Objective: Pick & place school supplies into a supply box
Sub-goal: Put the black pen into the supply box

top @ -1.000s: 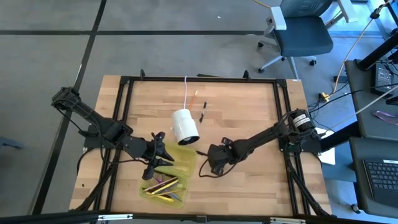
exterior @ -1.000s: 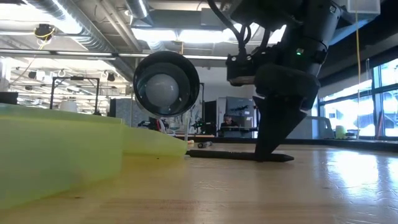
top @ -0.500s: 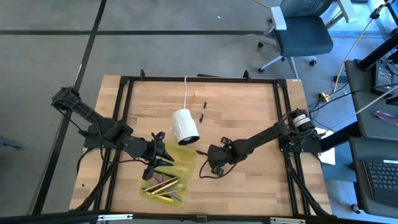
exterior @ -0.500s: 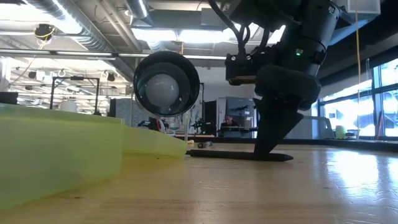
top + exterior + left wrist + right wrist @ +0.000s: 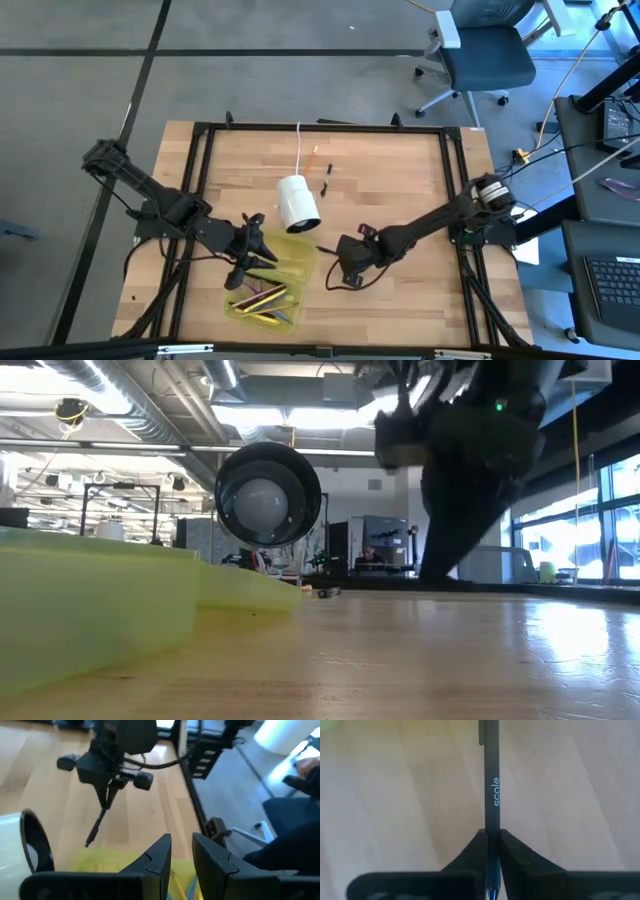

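Right wrist view: right gripper's [image 5: 491, 837] fingers [image 5: 470, 855] pinch black pen [image 5: 491, 780].

The white cylinder [image 5: 297, 203] blocks the supply box [image 5: 268, 290] at twelve o'clock; bare table [image 5: 400, 180] lies open at three o'clock.

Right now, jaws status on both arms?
Left gripper: jaws apart, holding nothing, over the supply box.
Right gripper: closed on the black pen.
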